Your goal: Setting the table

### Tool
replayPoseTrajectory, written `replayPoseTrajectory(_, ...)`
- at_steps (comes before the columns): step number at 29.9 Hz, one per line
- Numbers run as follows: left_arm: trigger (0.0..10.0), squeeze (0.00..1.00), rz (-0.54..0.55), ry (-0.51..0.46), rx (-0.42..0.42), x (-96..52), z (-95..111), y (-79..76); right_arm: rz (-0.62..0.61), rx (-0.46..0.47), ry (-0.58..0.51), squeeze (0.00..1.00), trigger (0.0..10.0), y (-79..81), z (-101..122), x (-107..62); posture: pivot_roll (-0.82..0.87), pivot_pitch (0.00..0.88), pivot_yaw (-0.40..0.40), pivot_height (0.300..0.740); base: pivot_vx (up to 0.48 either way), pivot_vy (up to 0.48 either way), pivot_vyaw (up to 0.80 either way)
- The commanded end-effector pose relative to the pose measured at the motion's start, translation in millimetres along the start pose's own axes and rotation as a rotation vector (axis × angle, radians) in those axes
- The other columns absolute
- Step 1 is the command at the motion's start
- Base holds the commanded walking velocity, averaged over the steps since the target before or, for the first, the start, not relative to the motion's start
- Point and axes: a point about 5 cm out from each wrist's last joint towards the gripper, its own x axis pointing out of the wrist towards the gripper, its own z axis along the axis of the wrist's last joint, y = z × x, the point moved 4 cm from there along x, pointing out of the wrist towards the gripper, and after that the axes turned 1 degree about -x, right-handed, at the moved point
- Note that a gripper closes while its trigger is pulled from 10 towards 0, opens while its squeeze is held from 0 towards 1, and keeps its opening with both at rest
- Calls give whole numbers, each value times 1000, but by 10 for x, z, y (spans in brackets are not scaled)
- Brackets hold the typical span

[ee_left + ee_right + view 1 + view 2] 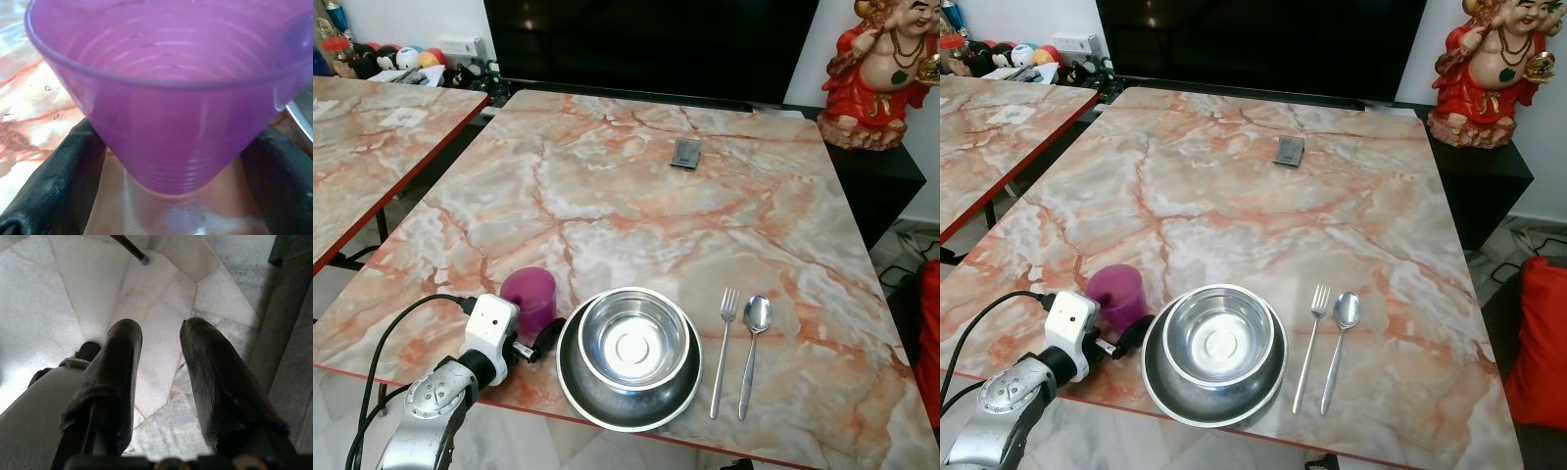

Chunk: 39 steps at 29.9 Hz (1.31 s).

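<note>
A purple plastic cup (529, 297) stands upright on the marble table (636, 206) near its front edge, just left of the plate. My left gripper (536, 328) reaches in from the front and is shut on the cup's lower part; in the left wrist view a black finger (63, 171) lies against each side of the cup (171, 107). A steel bowl (634, 338) sits in a dark-rimmed steel plate (597, 406). To their right a fork (724, 343) and a spoon (754, 343) lie side by side. My right gripper (161, 333) hangs open over the pale tiled floor.
A small grey flat object (686, 154) lies toward the table's far side. A second marble table (372, 147) stands to the left across a narrow gap. A dark screen (646, 39) stands behind, a red statue (881, 69) is at the far right, and something red (1542, 343) is beside the table's right edge.
</note>
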Motion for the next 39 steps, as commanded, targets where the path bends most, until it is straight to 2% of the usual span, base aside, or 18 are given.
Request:
replayPoseTrajectory(1, 10000, 965, 8, 0, 14, -32, 10, 21, 1, -3, 18, 0, 10000, 0, -55, -8, 43, 117, -23, 740, 0, 0, 0)
replayPoseTrajectory(2, 10000, 957, 10, -1, 20, -44, 12, 23, 2, -3, 18, 0, 10000, 0, -54, -8, 43, 117, -23, 740, 0, 0, 0)
replayPoseTrajectory(3, 10000, 580, 14, -3, 21, -53, 16, 26, 2, -3, 18, 0, 10000, 0, -54, -8, 43, 117, -23, 740, 0, 0, 0)
replayPoseTrajectory(4, 10000, 580, 17, -5, 23, -65, 20, 28, 2, -3, 18, 0, 10000, 0, -54, -8, 43, 117, -23, 740, 0, 0, 0)
replayPoseTrajectory(5, 10000, 0, 18, -6, 25, -80, 21, 28, 2, -3, 18, 0, 10000, 0, -54, -8, 43, 117, -23, 740, 0, 0, 0)
replayPoseTrajectory(10, 10000, 0, 32, -16, 37, -224, 15, 15, 4, -7, 17, 0, 10000, -3, -50, -7, 51, 117, -25, 740, 0, 0, 0)
replayPoseTrajectory(22, 10000, 0, 59, -7, 64, -460, 2, -15, 6, -10, 18, 0, 10000, -8, -48, -5, 57, 114, -26, 740, 0, 0, 0)
replayPoseTrajectory(25, 10000, 0, 116, -20, 45, -643, 9, 24, 8, -14, 18, 0, 10000, -10, -47, -5, 64, 113, -28, 740, 0, 0, 0)
replayPoseTrajectory(27, 10000, 0, 138, -18, 43, -704, -5, 42, 8, -15, 18, 0, 10000, -11, -46, -4, 64, 112, -28, 740, 0, 0, 0)
replayPoseTrajectory(29, 10000, 0, 193, -4, 37, -847, -58, 83, 9, -16, 18, 0, 10000, -11, -45, -4, 67, 111, -28, 740, 0, 0, 0)
replayPoseTrajectory(30, 10000, 0, 193, -4, 37, -847, -58, 83, 9, -16, 18, 0, 10000, -11, -45, -4, 67, 111, -28, 740, 0, 0, 0)
replayPoseTrajectory(31, 10000, 0, 248, 10, 45, -986, -115, 117, 9, -17, 18, 0, 10000, -11, -44, -4, 72, 112, -29, 740, 0, 0, 0)
replayPoseTrajectory(32, 10000, 0, 265, 13, 47, -1033, -131, 125, 10, -18, 18, 0, 10000, -12, -44, -3, 72, 112, -29, 740, 0, 0, 0)
replayPoseTrajectory(33, 10000, 0, 331, 33, 49, -1189, -207, 165, 12, -21, 18, 0, 10000, -11, -39, -2, 79, 112, -31, 740, 0, 0, 0)
replayPoseTrajectory(37, 10000, 0, 394, 85, 37, -1420, -352, 169, 16, -28, 17, 0, 10000, -8, -32, 0, 89, 110, -34, 740, 0, 0, 0)
replayPoseTrajectory(39, 10000, 0, 481, 130, 35, -1572, -473, 251, 18, -29, 16, 0, 10000, -4, -28, 0, 89, 108, -32, 740, 0, 0, 0)
